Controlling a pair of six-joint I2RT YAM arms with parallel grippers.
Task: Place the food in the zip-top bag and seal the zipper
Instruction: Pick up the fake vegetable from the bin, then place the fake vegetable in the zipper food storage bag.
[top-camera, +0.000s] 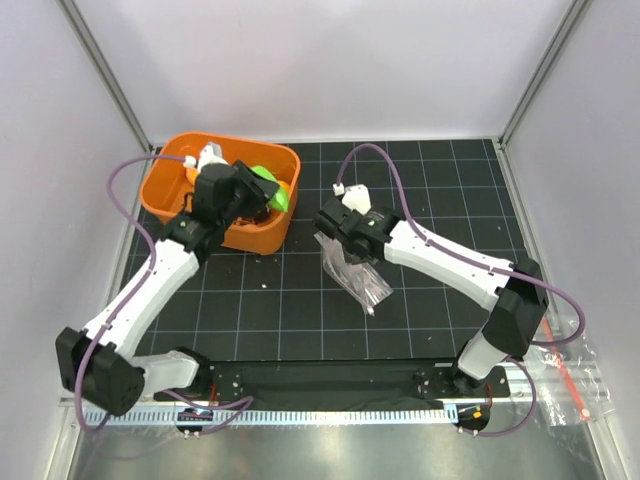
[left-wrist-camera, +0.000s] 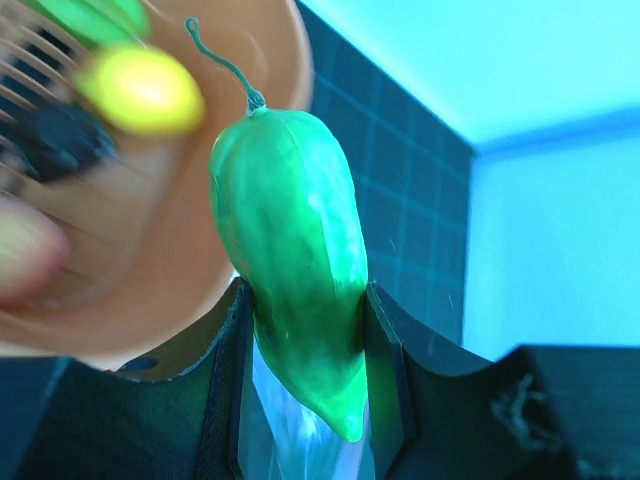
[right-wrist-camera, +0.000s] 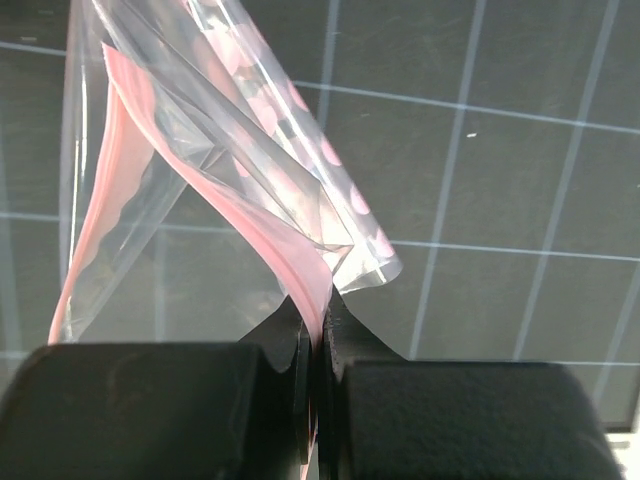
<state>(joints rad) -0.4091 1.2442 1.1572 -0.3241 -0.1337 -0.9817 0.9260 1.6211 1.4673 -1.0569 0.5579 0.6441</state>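
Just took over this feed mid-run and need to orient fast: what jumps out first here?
First is the bright green piece pinched in the left gripper, over the orange basket at the far left of the table. Next, the right gripper is shut on the pink zipper of the zip-top bag, holding the crinkled clear plastic near the table's middle.

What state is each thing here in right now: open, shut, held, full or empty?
Left jaws: shut on the green pepper.
Green pepper: held over the orange basket.
Orange basket: holds other toy food, including a blurred yellow piece.
Right jaws: shut on the zipper.
Zipper: looks unsealed, its two sides apart.
Zip-top bag: held by its mouth, no food inside.
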